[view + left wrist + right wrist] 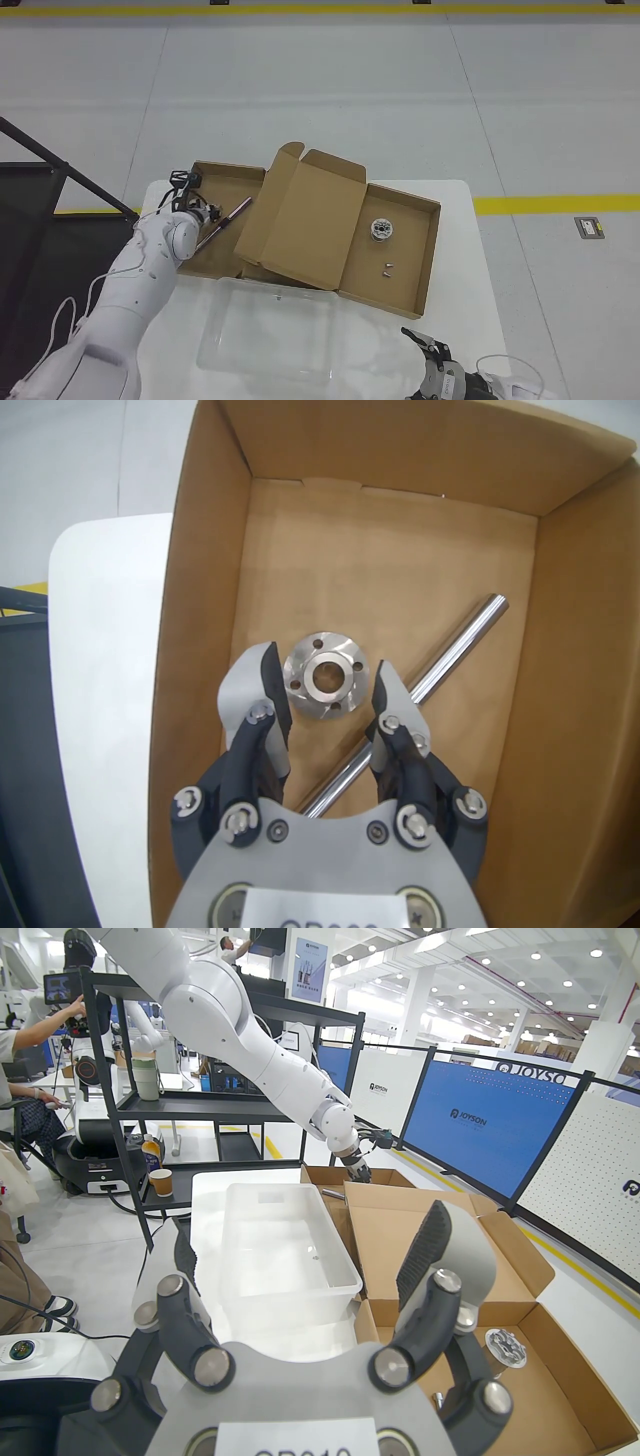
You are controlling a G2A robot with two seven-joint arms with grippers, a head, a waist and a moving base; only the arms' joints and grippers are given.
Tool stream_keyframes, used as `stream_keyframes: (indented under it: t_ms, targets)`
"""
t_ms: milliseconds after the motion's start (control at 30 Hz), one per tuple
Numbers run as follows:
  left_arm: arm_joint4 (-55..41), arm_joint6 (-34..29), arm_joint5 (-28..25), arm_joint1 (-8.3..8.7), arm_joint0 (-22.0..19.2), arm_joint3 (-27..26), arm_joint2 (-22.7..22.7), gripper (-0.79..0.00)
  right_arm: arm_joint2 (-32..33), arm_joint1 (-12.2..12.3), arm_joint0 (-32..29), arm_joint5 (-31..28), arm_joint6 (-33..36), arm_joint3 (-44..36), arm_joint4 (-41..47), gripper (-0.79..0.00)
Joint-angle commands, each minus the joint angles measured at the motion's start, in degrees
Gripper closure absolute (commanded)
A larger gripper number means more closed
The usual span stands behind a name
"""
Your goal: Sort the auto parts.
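A round steel flange [326,681] with several bolt holes lies on the floor of the left cardboard box [565,660]. My left gripper [325,680] hangs open just above it, a finger on either side. A shiny steel rod [425,687] lies slanted beside the flange and passes under one finger; from above the rod [226,222] pokes out past the left gripper [205,213]. The right cardboard box [432,245] holds a round bearing-like part [381,229] and two small bolts [387,267]. My right gripper [312,1260] stands open at the table's near right corner, also seen as the right gripper [432,352].
A clear plastic bin [265,330] sits at the table's front between the arms, with a tiny part [315,1257] inside. Raised box flaps [310,215] stand between the two boxes. A black shelf rack [220,1098] stands left of the table.
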Motion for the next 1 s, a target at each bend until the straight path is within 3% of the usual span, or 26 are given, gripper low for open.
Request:
stream_keyframes:
  t_ms: [0,200,300,400,533,667,833,967]
  targets:
    - [0.8,1.8,-1.2,0.03,0.2,-0.3,-0.1,-0.502,0.0,0.0,0.0,0.0,0.0,0.0,0.0,-0.785]
    - [1.4,7.2,-5.7,1.48,2.8,-4.8,-2.2,-0.48,0.0,0.0,0.0,0.0,0.0,0.0,0.0,-0.785]
    - [1.7,9.8,-7.5,3.11,5.3,-8.5,-4.4,-0.483,0.0,0.0,0.0,0.0,0.0,0.0,0.0,-0.785]
    - [2.6,12.7,-8.6,5.88,10.8,-16.3,-8.4,-0.502,0.0,0.0,0.0,0.0,0.0,0.0,0.0,-0.785]
    - [3.2,13.8,-8.7,9.71,20.5,-30.0,-15.6,-0.526,0.0,0.0,0.0,0.0,0.0,0.0,0.0,-0.785]
    - [2.6,11.5,-8.5,13.76,35.3,-50.1,-27.2,-0.554,0.0,0.0,0.0,0.0,0.0,0.0,0.0,-0.785]
    - [-0.5,10.9,-9.8,15.83,49.8,-66.0,-37.7,-0.588,0.0,0.0,0.0,0.0,0.0,0.0,0.0,-0.785]
    - [-3.7,12.5,-14.2,16.38,57.5,-72.2,-42.8,-0.61,0.0,0.0,0.0,0.0,0.0,0.0,0.0,-0.785]
